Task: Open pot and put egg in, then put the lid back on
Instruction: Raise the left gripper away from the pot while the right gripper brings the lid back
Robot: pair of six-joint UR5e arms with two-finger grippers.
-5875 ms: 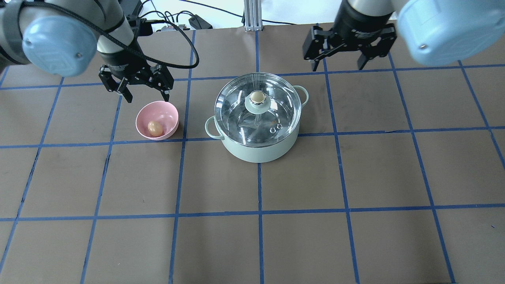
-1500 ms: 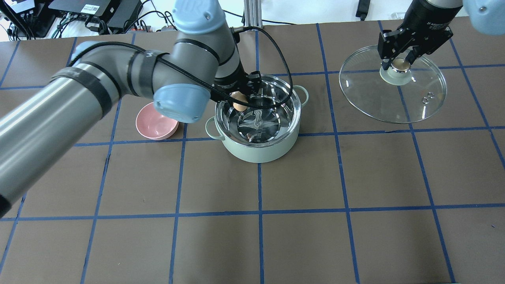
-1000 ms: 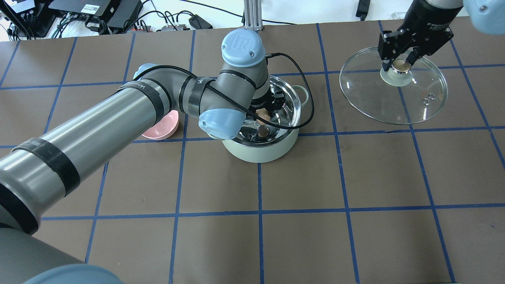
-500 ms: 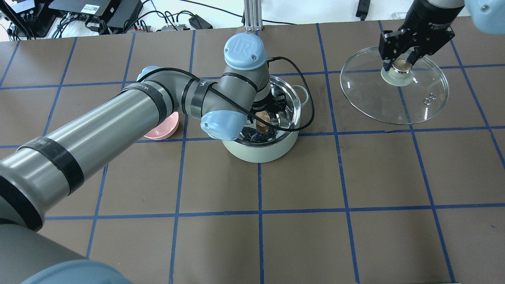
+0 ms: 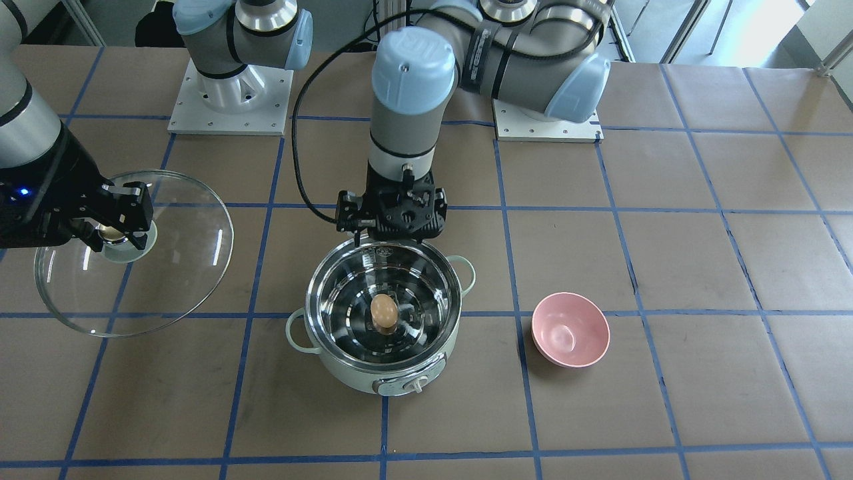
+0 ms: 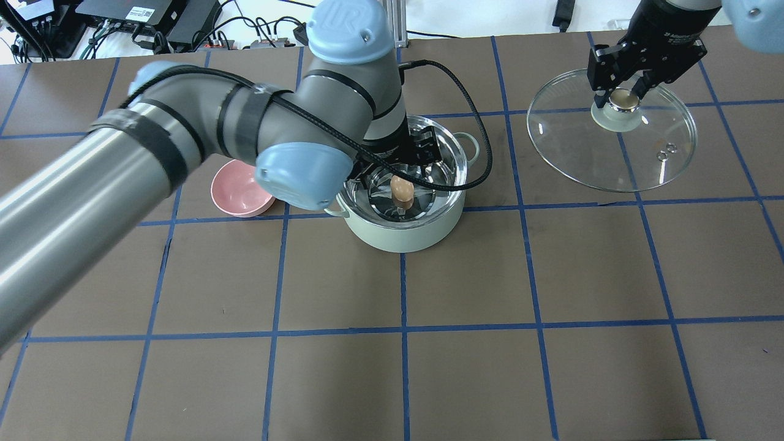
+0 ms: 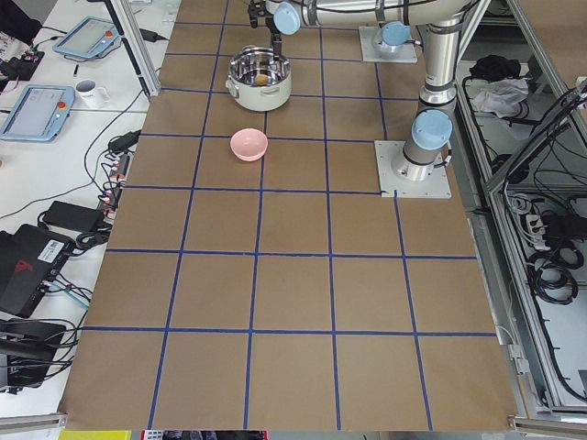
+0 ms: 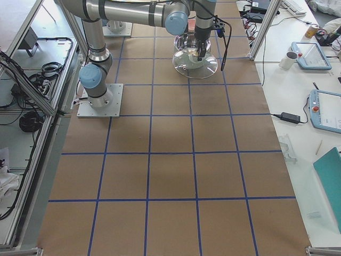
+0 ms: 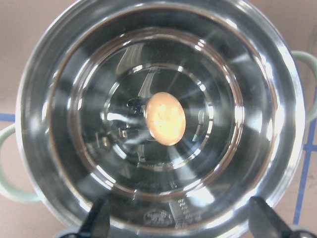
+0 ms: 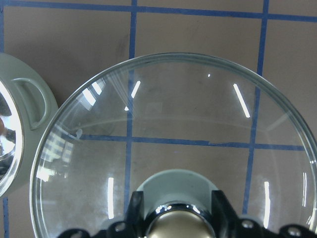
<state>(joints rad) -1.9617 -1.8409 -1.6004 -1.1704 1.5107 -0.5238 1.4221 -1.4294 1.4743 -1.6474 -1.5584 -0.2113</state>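
We see a round pale mint-green steel-lined pot (image 5: 352, 383) open on the brown gridded surface (image 6: 465, 275), small tan-brown oval egg (image 5: 384, 311) at its bottom centre, left gripper (image 9: 182, 221) above the pot, fingers (image 9: 99, 220) spread wide, empty, tips cut off, right gripper (image 6: 623, 98) well aside of the pot, fingers clamped on the round beige knob (image 6: 625, 101) of the clear round glass lid (image 6: 612, 153), knob mostly hidden.

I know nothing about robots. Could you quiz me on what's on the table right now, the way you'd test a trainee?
1. True or false: the egg lies inside the pot.
2. Multiple choice: what is the right gripper closed on? A) the egg, B) the knob of the lid, C) a pot handle.
3. Fill the gap: the left gripper, above the pot, has its jaws ____ and holds nothing.

Key: 1 true; 2 B; 3 open.
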